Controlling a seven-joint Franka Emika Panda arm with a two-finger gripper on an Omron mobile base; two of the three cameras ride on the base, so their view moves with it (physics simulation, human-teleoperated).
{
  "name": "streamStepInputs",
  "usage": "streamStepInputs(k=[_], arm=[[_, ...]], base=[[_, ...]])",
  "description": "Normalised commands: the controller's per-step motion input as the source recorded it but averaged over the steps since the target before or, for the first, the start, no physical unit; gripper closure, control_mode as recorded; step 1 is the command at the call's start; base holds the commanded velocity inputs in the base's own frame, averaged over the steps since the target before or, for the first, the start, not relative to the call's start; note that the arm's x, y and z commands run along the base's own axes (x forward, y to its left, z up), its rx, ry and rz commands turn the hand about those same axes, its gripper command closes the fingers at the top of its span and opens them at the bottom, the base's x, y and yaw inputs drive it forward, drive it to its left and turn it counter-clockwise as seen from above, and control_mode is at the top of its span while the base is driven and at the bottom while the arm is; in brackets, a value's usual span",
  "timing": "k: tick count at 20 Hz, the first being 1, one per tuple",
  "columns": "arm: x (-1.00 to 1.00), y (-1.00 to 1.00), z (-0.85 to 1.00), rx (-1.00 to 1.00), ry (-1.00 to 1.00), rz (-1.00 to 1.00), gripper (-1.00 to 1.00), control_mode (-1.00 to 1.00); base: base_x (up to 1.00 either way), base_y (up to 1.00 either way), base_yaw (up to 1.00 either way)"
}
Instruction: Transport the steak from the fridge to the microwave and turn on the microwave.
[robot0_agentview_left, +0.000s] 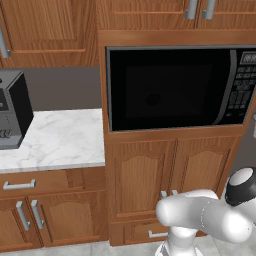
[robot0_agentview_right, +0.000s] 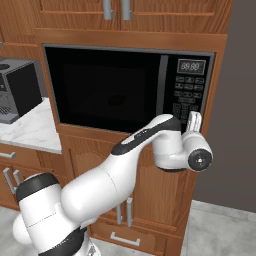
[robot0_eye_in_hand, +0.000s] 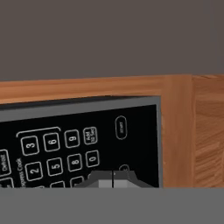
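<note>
The microwave (robot0_agentview_right: 130, 87), built into the wooden cabinet wall (robot0_agentview_left: 150, 175), stands with its dark glass door shut; whatever lies behind the glass cannot be made out. The gripper (robot0_eye_in_hand: 113, 180), fingers pressed together and holding nothing, hovers right at the keypad (robot0_agentview_right: 189, 92) on the microwave's right side, near its lower right corner. The job appears to have reached its last step, switching the oven on. The start button (robot0_eye_in_hand: 121, 127) sits just off the fingertips, so the next move likely calls for a small shift onto it and a firm push.
</note>
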Motion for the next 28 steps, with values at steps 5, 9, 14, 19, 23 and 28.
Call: streamStepInputs(k=[5,9,14,19,23,28], arm=[[0.12,-0.07,-0.1,0.0,0.0,0.0,1.0,-1.0],[0.15,-0.06,-0.09,0.0,0.0,0.0,1.0,-1.0],[0.17,-0.03,-0.07,0.0,0.0,0.0,1.0,-1.0],[0.17,-0.04,-0.08,0.0,0.0,0.0,1.0,-1.0],[0.16,-0.03,-0.11,0.0,0.0,0.0,1.0,-1.0],[0.12,-0.04,-0.1,0.0,0.0,0.0,1.0,-1.0]], base=[[0.0,0.0,0.0],[0.0,0.0,0.0],[0.0,0.0,0.0],[0.0,0.0,0.0],[0.0,0.0,0.0],[0.0,0.0,0.0]])
